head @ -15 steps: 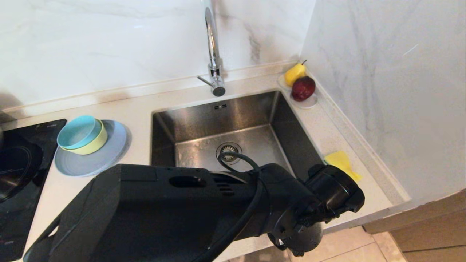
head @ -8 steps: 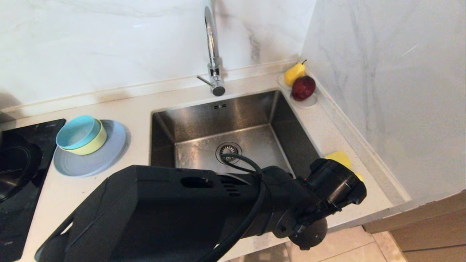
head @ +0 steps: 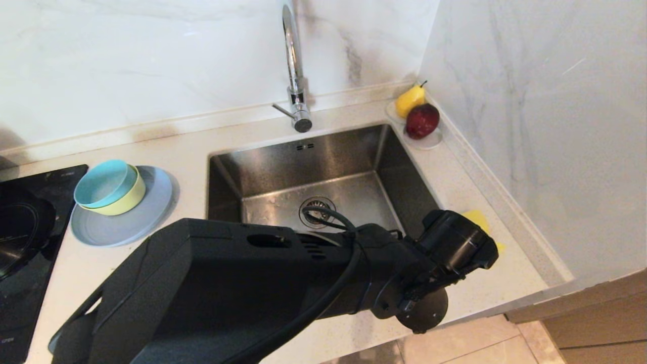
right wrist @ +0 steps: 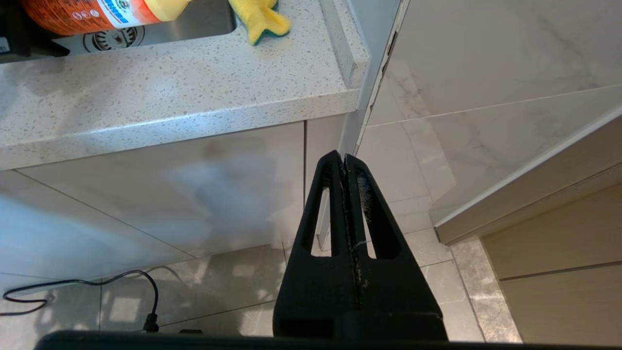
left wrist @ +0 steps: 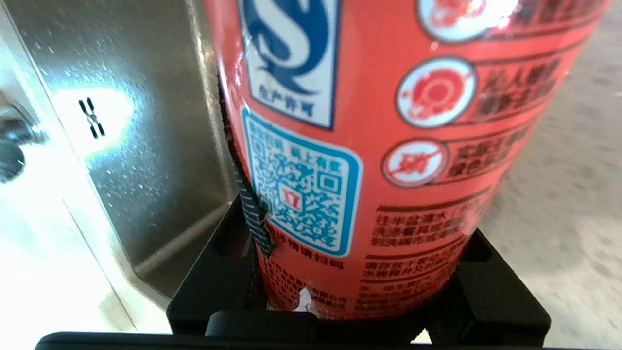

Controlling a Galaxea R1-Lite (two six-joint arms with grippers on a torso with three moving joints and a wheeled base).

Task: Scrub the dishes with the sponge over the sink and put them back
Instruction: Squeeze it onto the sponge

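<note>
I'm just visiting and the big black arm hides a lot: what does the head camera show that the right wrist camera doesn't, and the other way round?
Only the head view shows the stacked teal-blue bowl, pale yellow bowl and flat grey-blue plate, the chrome faucet and the fruit dish.

Only the right wrist view shows the shut right gripper out past the counter edge, and the orange, yellow-capped detergent bottle held over the sink.

Both show the yellow sponge on the speckled counter and the steel sink.
</note>
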